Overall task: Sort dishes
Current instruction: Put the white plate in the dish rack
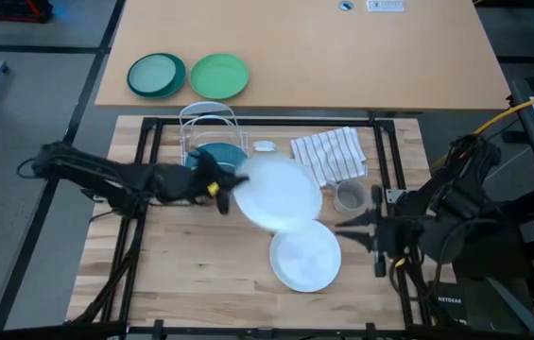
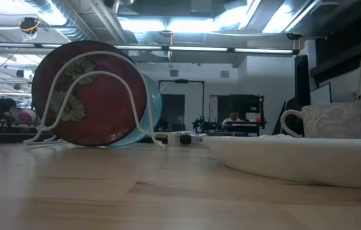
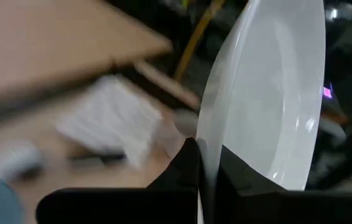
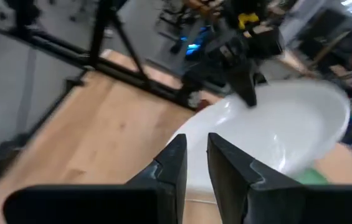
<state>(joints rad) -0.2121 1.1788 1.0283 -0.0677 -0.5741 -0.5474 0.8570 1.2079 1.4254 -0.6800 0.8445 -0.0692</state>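
Observation:
My left gripper is shut on a plain white dinner plate, held in the air over the middle of the table; the plate also shows in the left wrist view and the right wrist view. The dark red plate and the teal plate stand on edge in a white wire rack. My right gripper is open by a narrow gap, empty, by the far right rim of a second white dish that lies flat on the table. My left gripper pinches the white plate's rim between its two fingers, on the side of the plate toward the table's left. The fingers come roughly level from the table's left. The plate is lifted clear of the table and tilted.
A grey cup and a striped cloth lie at the far right, close to the held plate. Two green plates sit on the farther table. Bare wood lies at the near left.

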